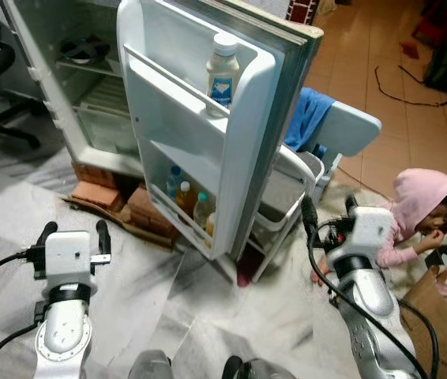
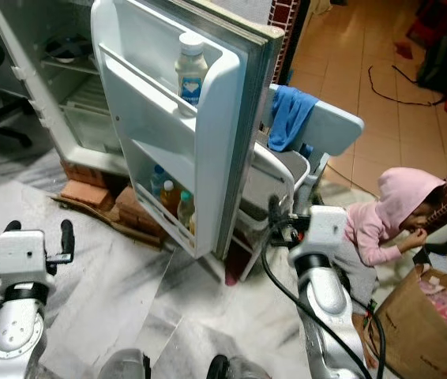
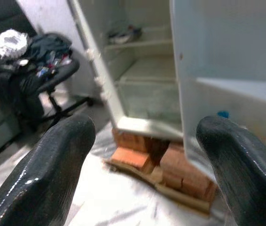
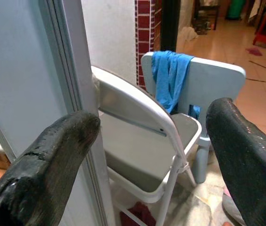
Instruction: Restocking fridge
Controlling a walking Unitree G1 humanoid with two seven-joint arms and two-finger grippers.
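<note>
While the fridge (image 1: 89, 87) stands open, its door (image 1: 208, 134) carries a jar (image 1: 222, 71) above and bottles (image 1: 185, 199) below. My left gripper (image 1: 72, 237) and right gripper (image 4: 147, 155) are spread, empty; the right wrist view adds a chair (image 4: 142, 141) behind the door.

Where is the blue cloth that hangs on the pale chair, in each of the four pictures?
Left eye view: blue cloth right of the open fridge door, over the chair back.
Right eye view: near the top centre, just right of the door.
Left wrist view: not in it.
Right wrist view: upper middle, draped over the pale chair.
Shared landmark: the fridge door's edge.
</note>
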